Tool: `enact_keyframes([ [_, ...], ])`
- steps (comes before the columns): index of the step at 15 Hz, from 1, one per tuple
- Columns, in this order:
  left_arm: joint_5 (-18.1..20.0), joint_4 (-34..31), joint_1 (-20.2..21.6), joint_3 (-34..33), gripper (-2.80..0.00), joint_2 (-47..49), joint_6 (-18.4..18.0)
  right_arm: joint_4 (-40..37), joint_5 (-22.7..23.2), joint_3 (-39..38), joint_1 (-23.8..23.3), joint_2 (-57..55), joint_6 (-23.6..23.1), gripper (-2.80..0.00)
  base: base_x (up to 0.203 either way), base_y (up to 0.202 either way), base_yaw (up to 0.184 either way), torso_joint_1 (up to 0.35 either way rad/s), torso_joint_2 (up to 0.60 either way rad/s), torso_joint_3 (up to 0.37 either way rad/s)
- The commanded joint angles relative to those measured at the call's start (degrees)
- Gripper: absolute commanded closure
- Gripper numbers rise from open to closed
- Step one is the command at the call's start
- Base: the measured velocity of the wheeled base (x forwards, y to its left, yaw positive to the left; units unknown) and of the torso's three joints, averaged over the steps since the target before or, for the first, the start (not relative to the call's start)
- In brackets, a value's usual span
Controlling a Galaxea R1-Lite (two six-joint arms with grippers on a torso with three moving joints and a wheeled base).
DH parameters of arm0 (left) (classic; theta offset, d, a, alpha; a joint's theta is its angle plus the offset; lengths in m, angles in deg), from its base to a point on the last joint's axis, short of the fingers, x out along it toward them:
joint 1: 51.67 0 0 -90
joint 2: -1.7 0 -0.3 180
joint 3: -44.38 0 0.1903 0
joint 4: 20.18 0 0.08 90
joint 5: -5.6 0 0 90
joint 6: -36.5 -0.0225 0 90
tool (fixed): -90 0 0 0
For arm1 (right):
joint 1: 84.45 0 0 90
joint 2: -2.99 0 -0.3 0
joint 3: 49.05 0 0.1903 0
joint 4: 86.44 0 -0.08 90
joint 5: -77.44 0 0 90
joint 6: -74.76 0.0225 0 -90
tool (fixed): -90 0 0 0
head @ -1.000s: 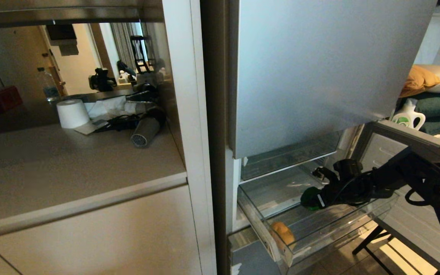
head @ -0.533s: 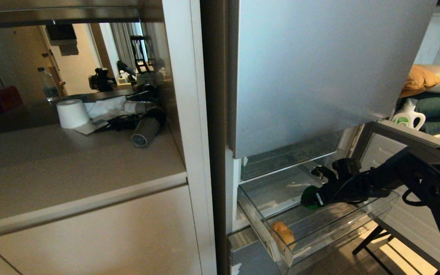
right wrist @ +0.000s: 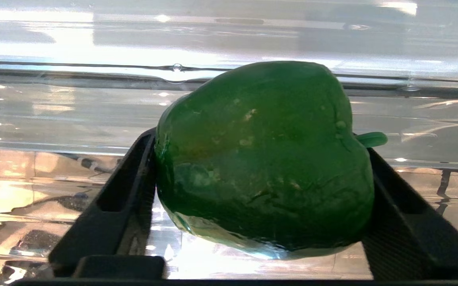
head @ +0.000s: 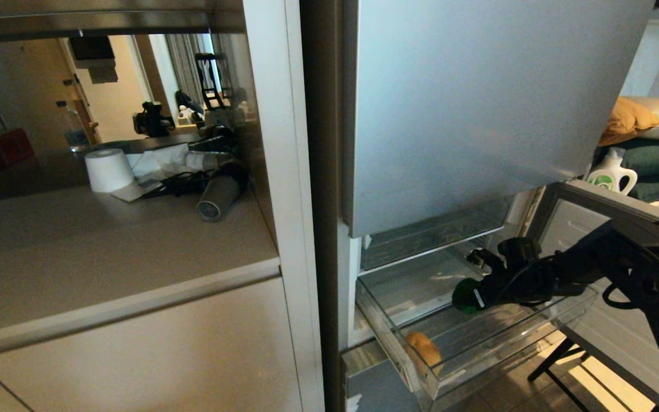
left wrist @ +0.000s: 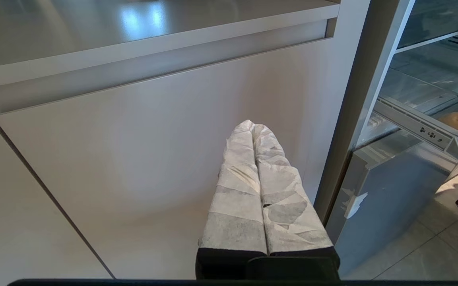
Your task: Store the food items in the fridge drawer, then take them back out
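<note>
Reaching from the right into the pulled-out fridge drawer (head: 421, 366) — a wide, shallow, clear plastic bin with a transparent front — the black right gripper (head: 467, 297) has its two black fingers (right wrist: 125, 190) on both sides of the glossy green bell pepper (right wrist: 264, 159). In the right wrist view both fingers touch the pepper's sides, so the claw is closed on it. The pepper sits low over the clear drawer floor in the far part of the drawer; if it rests on the floor or is lifted a little, I cannot tell. Its short green stem points to one side.

The roundish tan-yellow potato (head: 423, 348) lies in the near left corner of the same drawer, well apart from the pepper and close to the transparent front.

The left gripper (left wrist: 253, 127) is parked low in front of the pale cabinet door (left wrist: 133, 159), left of the fridge. Its two fingers, wrapped in white tape, are pressed together with nothing between them.

Above the drawer hangs the silver-grey fridge door (head: 478, 103). On the grey counter (head: 106, 246) at the left stand a white paper roll (head: 108, 170) and a dark hair dryer (head: 218, 194) — both far from the drawer.
</note>
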Motion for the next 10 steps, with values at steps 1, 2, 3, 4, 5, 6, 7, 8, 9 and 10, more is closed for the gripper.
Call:
enact_keyframes([
  [1,-0.01,0.03,0.01,-0.62,0.0,0.06,-0.01,0.0,0.12,-0.04,0.01,-0.08,-0.13,0.0,0.0,0.0,0.0,0.0,0.0,0.0],
  [2,-0.01,0.03,0.01,-0.62,0.0,0.06,-0.01,-0.03,0.12,-0.13,0.01,-0.03,-0.22,0.0,0.0,0.0,0.0,0.0,0.0,0.0],
  [3,-0.01,0.03,0.01,-0.62,0.0,0.06,-0.01,-0.03,0.12,-0.13,0.01,-0.03,-0.22,0.0,0.0,0.0,0.0,0.0,0.0,0.0],
  [4,-0.01,0.03,0.01,-0.62,0.0,0.06,-0.01,-0.03,0.12,-0.32,0.01,0.14,-0.17,0.0,0.0,0.0,0.0,0.0,0.0,0.0],
  [5,-0.01,0.03,0.01,-0.62,0.0,-0.01,-0.01,-0.03,0.07,-0.53,0.01,0.46,-0.14,0.0,0.0,0.0,0.0,0.0,0.0,0.0],
  [6,-0.01,0.03,0.01,-0.62,0.0,0.0,-0.01,-0.04,0.03,-0.82,0.01,1.36,-0.12,0.0,0.0,0.0,0.0,0.0,0.0,0.0],
  [7,-0.01,0.03,0.01,-0.62,0.0,0.06,-0.01,-0.1,0.03,-1.55,0.01,2.46,-0.03,0.0,0.0,0.0,0.0,0.0,0.0,0.0],
  [8,-0.01,0.03,0.01,-0.62,0.0,0.06,-0.01,-0.12,0.03,-2.34,0.01,3.91,0.05,0.0,0.0,0.0,0.0,0.0,0.0,0.0],
  [9,-0.01,0.03,0.01,-0.62,0.0,0.06,-0.01,-0.12,0.03,-3.28,-0.05,5.27,-0.01,0.0,0.0,0.0,0.0,0.0,0.0,0.0],
  [10,-0.01,0.03,0.01,-0.62,0.0,0.06,-0.01,-0.12,0.03,-4.08,-0.07,6.66,0.07,0.0,0.0,0.0,0.0,0.0,0.0,0.0],
])
